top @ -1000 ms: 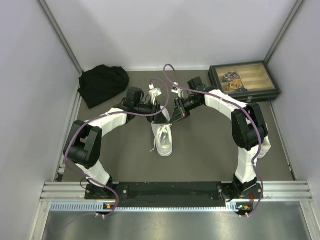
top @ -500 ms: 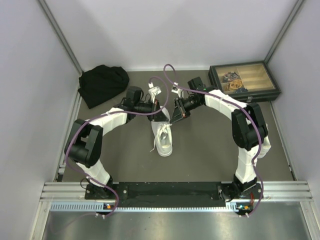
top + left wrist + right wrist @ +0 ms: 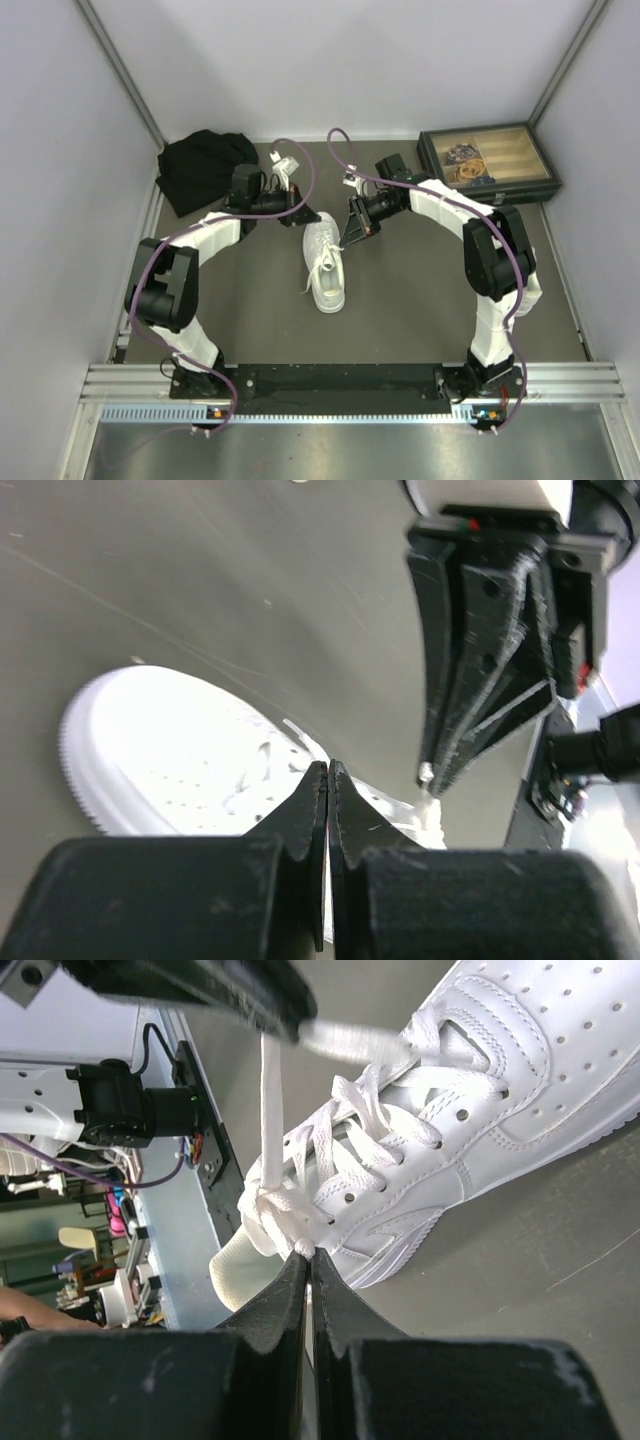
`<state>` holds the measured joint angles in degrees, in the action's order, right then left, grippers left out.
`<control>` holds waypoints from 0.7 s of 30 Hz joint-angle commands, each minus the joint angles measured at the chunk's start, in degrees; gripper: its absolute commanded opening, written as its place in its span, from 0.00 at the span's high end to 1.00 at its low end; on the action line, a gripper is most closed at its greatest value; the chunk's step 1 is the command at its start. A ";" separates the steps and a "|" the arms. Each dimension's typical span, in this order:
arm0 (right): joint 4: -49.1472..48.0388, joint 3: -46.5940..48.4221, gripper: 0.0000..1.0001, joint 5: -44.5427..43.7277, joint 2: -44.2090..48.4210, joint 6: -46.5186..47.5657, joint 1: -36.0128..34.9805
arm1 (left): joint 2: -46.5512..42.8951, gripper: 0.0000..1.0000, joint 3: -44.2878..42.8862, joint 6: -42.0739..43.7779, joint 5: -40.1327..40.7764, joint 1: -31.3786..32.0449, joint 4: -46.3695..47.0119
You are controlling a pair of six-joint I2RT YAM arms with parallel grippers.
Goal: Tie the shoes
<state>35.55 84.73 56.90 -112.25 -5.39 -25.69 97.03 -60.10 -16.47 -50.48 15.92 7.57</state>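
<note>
The white sneaker (image 3: 325, 265) is lying on its sole directly under the two grippers' fingertips, its toe end next to them and its collar pointing away from them, back toward the arm bases. It is resting on a dark, matte grey-olive table (image 3: 420, 300) that is showing a few fine scratches. Pale walls (image 3: 330, 60) are closing the table in on three sides, and an aluminium rail (image 3: 300, 385) is running along the near edge.

The sneaker is all white, with a perforated toe, a ribbed white sole and a cream lining showing inside the collar. Its laces (image 3: 268, 1120) are crossing the eyelets loosely and bunching into a knot by the collar.

The right gripper (image 3: 307, 1255) is pressing its fingers together on that knotted bunch, right at its tips. The left gripper (image 3: 328, 770) is also fully closed. One lace strand is running straight from the knot up to it, so it appears to be pinching the strand's end.

A black cloth bundle (image 3: 205, 168) is sitting behind the left gripper on its left side. A dark box with a wooden tray (image 3: 500, 186) is standing well off to the right of the right gripper. Purple cables (image 3: 334, 131) are looping above both wrists. The two grippers are crowding the toe and laces, and the left one is blocking the top of the right wrist view.
</note>
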 commanded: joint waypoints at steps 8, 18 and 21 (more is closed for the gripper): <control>-1.89 1.23 1.00 0.93 1.94 -0.50 -0.15 | 0.08 1.00 -1.60 -1.46 5.74 -3.18 4.99; -3.20 2.11 1.00 1.54 1.94 -2.43 -0.59 | -0.61 0.54 -0.13 2.21 0.65 -5.02 3.24; -4.43 1.93 1.00 1.89 2.03 -3.66 -0.59 | -6.32 0.45 3.13 11.32 -2.78 -5.38 0.02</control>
<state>34.50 84.75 57.08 -112.25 -7.49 -25.87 97.03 -59.79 -15.35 -47.64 11.49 9.08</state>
